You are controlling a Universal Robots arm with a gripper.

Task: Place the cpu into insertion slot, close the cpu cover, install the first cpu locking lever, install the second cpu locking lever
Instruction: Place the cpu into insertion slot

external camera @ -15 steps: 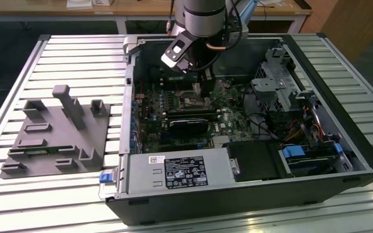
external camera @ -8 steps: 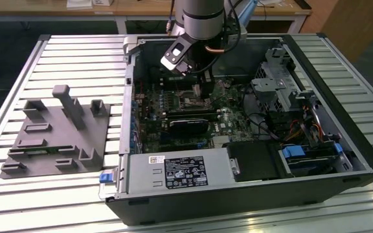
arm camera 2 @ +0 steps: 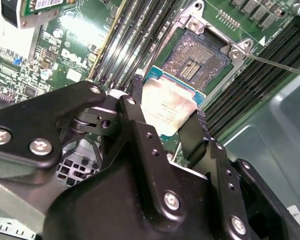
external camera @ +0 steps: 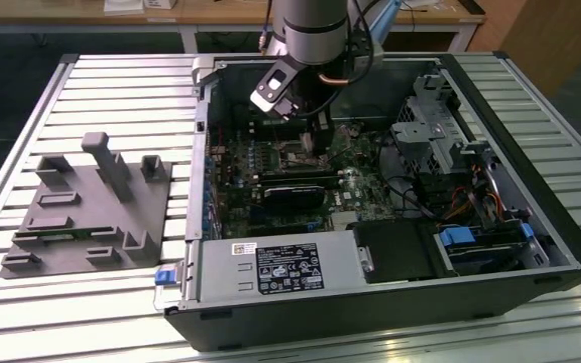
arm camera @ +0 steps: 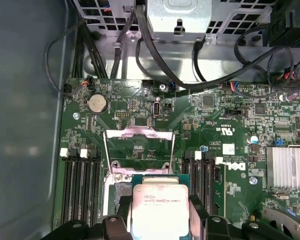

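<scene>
My gripper (arm camera 2: 165, 120) is shut on the cpu (arm camera 2: 166, 106), a pale silvery square chip held by two opposite edges between black fingers (arm camera 2: 194, 134). It hangs just above and beside the insertion slot (arm camera 2: 196, 59), whose dark contact field lies bare inside its grey metal rim. In the first wrist view the cpu (arm camera: 160, 206) covers most of the slot (arm camera: 116, 192), and the cpu cover (arm camera: 139, 134) stands flipped open behind it. A thin locking lever (arm camera 2: 277, 65) sticks out, raised. In the exterior view the gripper (external camera: 312, 145) reaches down into the open computer case over the slot (external camera: 290, 156).
Long black memory slots (arm camera: 80, 180) flank the socket on both sides. A finned heat sink (arm camera: 287, 167) and black cables (arm camera: 190, 85) lie nearby. A drive cage (external camera: 432, 132) and power supply (external camera: 270, 268) fill the case. A grey fixture (external camera: 88, 204) sits at the exterior view's left.
</scene>
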